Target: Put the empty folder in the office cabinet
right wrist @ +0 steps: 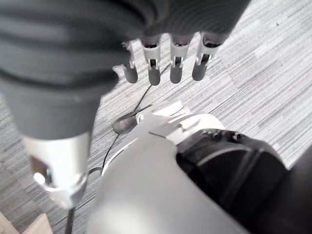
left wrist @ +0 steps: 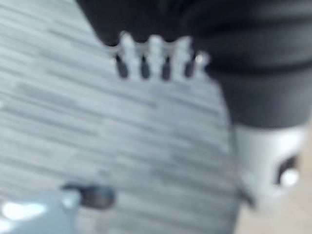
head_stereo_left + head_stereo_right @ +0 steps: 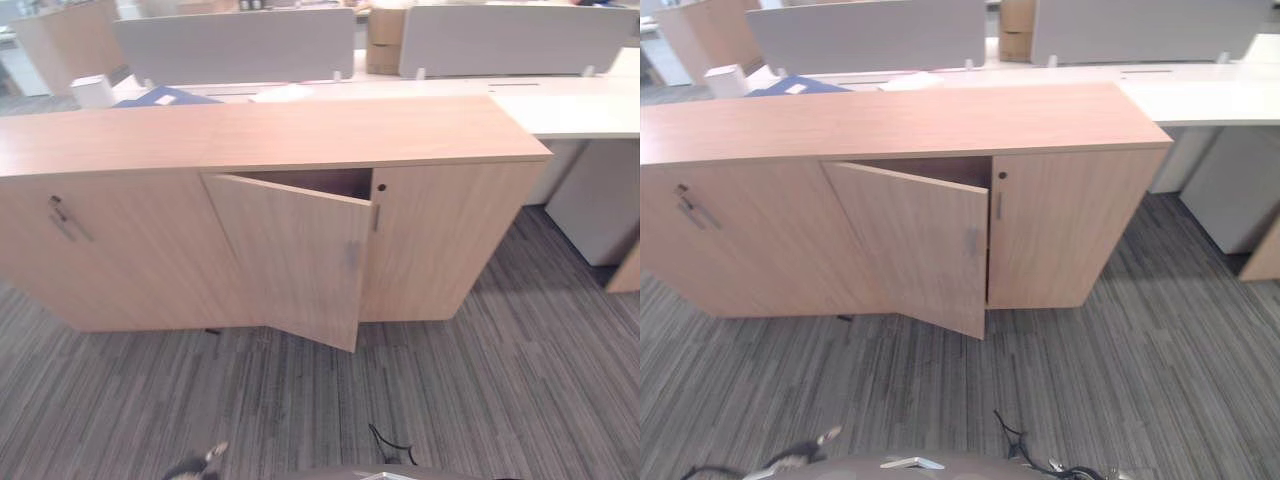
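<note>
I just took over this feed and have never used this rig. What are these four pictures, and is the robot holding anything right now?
This is a two-legged humanoid robot with two arms ending in fingered hands. The two wide pictures come from its head cameras, side by side, looking down at a low wooden office cabinet on striped grey carpet. The cabinet's middle door stands ajar; the doors on either side are closed. Behind it are white desks with grey divider screens, and something blue lies there, too hidden to identify. The other two pictures come from wrist cameras. The left hand and right hand both hang over the carpet, fingers relaxed, holding nothing.
</note>
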